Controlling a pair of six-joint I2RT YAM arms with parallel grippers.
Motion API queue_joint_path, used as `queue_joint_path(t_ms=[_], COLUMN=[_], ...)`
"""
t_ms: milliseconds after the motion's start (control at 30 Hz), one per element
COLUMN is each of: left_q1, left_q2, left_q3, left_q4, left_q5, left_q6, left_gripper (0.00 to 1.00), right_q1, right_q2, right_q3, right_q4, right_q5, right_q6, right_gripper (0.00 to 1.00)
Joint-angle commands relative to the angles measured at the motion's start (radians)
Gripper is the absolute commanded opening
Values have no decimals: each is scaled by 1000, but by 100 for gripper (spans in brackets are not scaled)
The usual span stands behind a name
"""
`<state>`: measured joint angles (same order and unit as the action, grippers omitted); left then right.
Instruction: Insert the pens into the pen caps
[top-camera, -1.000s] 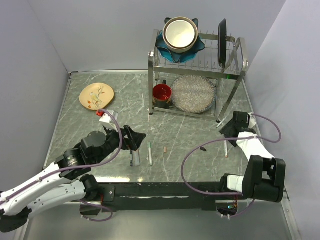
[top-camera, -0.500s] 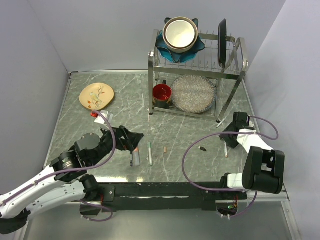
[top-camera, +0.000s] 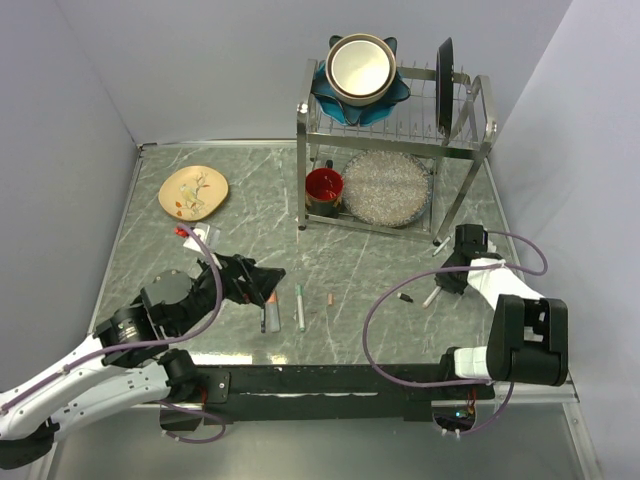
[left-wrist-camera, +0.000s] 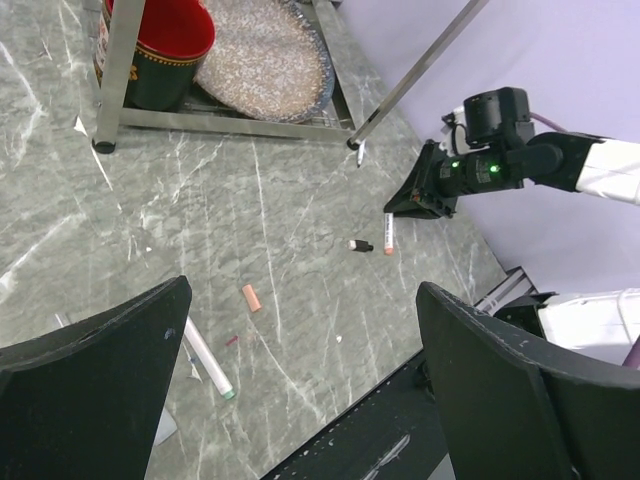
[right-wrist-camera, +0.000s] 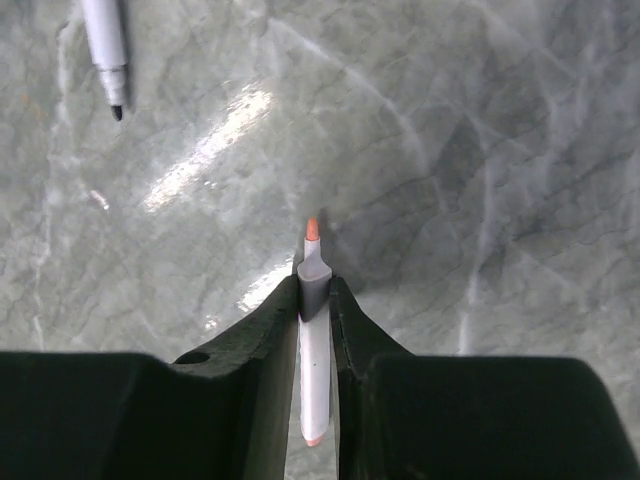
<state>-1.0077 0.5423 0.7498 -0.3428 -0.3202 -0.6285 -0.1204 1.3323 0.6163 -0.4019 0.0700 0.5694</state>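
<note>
One orange-tipped pen (right-wrist-camera: 314, 350) pinched in the right gripper (right-wrist-camera: 315, 295), left gripper (left-wrist-camera: 302, 300) spread wide — grasp step, seemingly; next calls for lining its tip up with the orange cap (left-wrist-camera: 251, 297).

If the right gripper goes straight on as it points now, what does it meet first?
Probably bare table, touched first by the tip of the orange-tipped pen that the right gripper holds. The black-tipped pen lies aside, off that line.

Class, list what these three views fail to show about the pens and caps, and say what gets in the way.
- Right wrist view: the loose pen is cut off by the top edge; its back end is unseen.
- Left wrist view: the green-tipped pen runs behind the left end effector's finger.
- Top view: the black cap is too small to tell its open end.
</note>
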Motion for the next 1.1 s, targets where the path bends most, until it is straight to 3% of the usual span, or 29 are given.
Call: queue_joint_path(t_ms=[0,333,433,633,833,1067], left_q1=[-9,-23,-23,-22,-22,-23], left_q2=[-22,31,79,162,217,338], left_q3=[-9,8,37,46,-46,-61], left_q4=[28,1,-48,-59,173,313], left_q5=[-17,15,9,29,228,282], left_q6=[12,10,-8,-77,-109,-158], left_gripper=[99,99,98,99,97,92], right_q1=[56,315,360,389,407,412], right_q2=[7,134,148,119,6,-142], right_q3=[-3,63,97,115,103,54], right_q4=[43,141,130,126,109,141], right_q5=[-30,11,48,70,70,-13], right_q6=[61,83,63,46,18,-12], right_gripper=[20,5,0,0,0,0])
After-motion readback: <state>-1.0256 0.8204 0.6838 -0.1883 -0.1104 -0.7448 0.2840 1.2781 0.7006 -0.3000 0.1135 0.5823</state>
